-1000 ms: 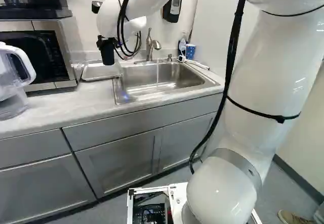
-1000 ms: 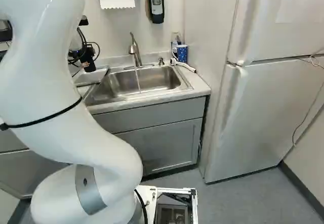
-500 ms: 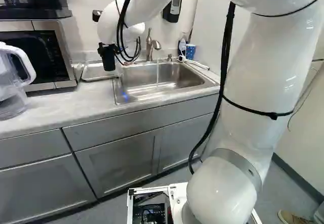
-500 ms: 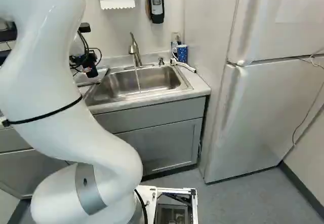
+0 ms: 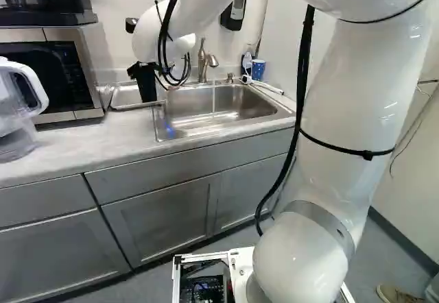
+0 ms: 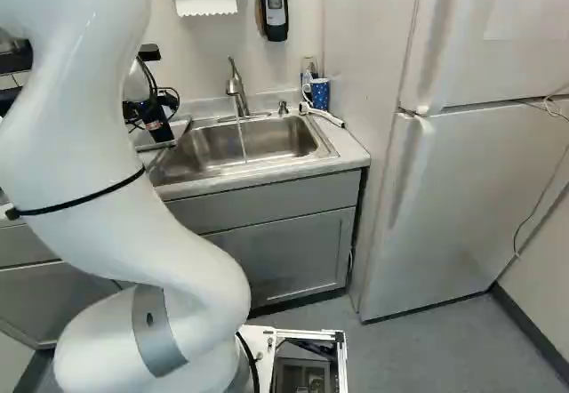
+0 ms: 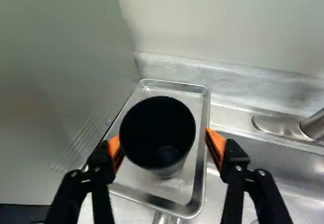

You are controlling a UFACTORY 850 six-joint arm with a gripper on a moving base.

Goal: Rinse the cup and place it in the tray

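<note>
Spread wider than the cup's rim, the fingers of the gripper [image 7: 162,134] stand on either side of the black cup [image 7: 162,122], one pad against its wall or nearly so, the other with a visible gap, so nothing is pinched between them. The cup is upright or close to it, its mouth facing the wrist, over the metal tray [image 7: 197,107] and between the tray's two long edges, seemingly nearer the short edge away from the wall. Its base looks to be down on the tray, though contact is hard to confirm. The tray lies on the countertop [image 5: 75,135], along the sink's edge on the side toward the microwave [image 5: 68,77]. From the faucet [image 6: 235,86] a thin stream of water [image 6: 242,140] runs into the sink [image 5: 247,104]. With the cup over at the tray and the water on, the rinse is probably done, but the dark inside gives no proof of it. The placing looks all but finished too: what remains, I judge, is to draw the gripper straight up without the nearer pad dragging or tipping the cup. The running water is a loose end that the task does not mention.
</note>
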